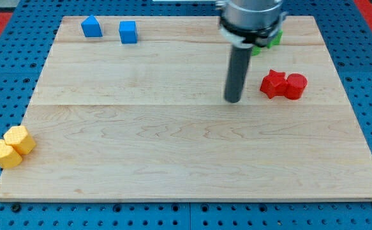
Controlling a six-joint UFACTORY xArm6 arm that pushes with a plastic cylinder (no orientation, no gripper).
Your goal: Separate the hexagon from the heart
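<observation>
Two yellow blocks sit touching at the board's left edge, low in the view. The upper right one is the yellow hexagon (20, 139). The lower left one looks like the yellow heart (4, 154) and overhangs the board edge. My tip (233, 100) rests on the board right of centre, far to the right of both yellow blocks. It touches no block.
A red star (274, 84) and a red cylinder (295, 85) touch each other just right of my tip. Two blue blocks, a peaked one (92, 27) and a cube (128, 32), sit at the top left. Green blocks (267, 41) are partly hidden behind the arm.
</observation>
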